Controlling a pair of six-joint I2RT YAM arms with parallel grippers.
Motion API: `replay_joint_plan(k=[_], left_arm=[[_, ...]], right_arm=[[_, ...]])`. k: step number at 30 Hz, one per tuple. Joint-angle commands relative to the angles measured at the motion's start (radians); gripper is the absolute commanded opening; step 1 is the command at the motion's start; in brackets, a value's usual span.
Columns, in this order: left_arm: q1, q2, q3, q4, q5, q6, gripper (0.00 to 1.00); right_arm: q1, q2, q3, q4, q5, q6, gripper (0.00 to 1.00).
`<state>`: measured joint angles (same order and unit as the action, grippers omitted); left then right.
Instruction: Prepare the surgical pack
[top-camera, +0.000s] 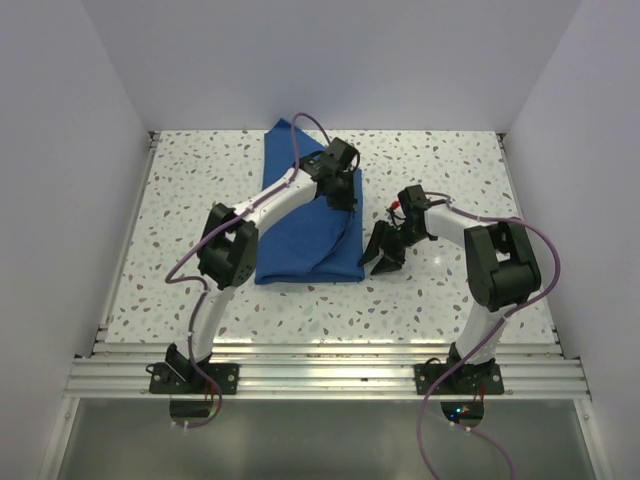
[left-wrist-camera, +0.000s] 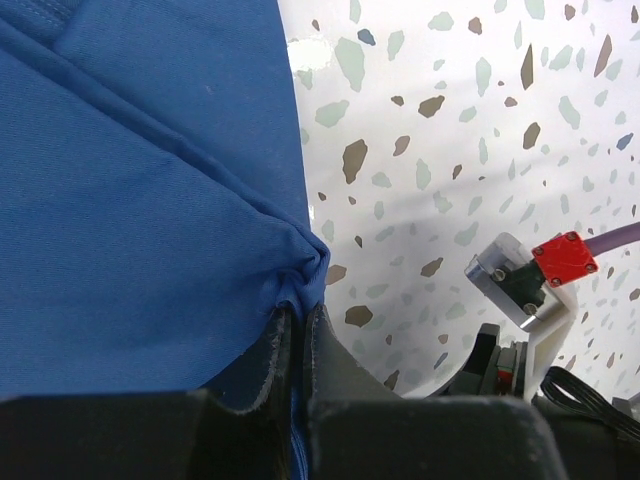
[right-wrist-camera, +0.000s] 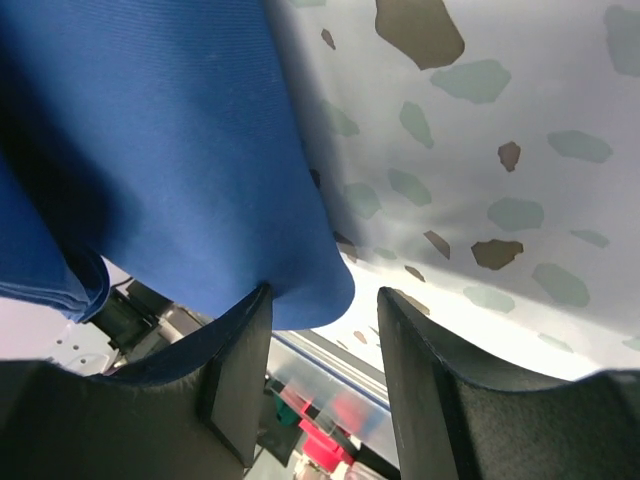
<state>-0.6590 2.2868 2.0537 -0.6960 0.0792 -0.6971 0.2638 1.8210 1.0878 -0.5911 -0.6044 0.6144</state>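
Note:
The royal-blue cloth drape (top-camera: 305, 225) lies folded on the speckled table (top-camera: 180, 250) left of centre. My left gripper (top-camera: 345, 200) is shut on the drape's right edge; in the left wrist view the cloth (left-wrist-camera: 150, 200) bunches into the closed jaws of the left gripper (left-wrist-camera: 298, 325). My right gripper (top-camera: 385, 258) is open beside the drape's near right corner. In the right wrist view that corner (right-wrist-camera: 200, 160) hangs between the right gripper's (right-wrist-camera: 325, 300) spread fingers without being pinched. The tray, instruments, gauze and packet are out of view.
White walls enclose the table on three sides. A metal rail (top-camera: 330, 365) runs along the near edge by the arm bases. The right arm's wrist with its red part (left-wrist-camera: 565, 258) shows close to the right of my left gripper.

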Motion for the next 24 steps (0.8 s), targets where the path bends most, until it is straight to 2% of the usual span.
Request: replay_joint_plan(k=[1, 24], left_arm=[[-0.013, 0.011, 0.060, 0.104, 0.050, -0.013, 0.00], [-0.013, 0.086, 0.114, 0.138, 0.091, -0.010, 0.00]], right_arm=[[0.011, 0.012, -0.005, 0.030, -0.040, 0.018, 0.50], [0.057, 0.050, 0.026, 0.027, -0.040, 0.021, 0.50]])
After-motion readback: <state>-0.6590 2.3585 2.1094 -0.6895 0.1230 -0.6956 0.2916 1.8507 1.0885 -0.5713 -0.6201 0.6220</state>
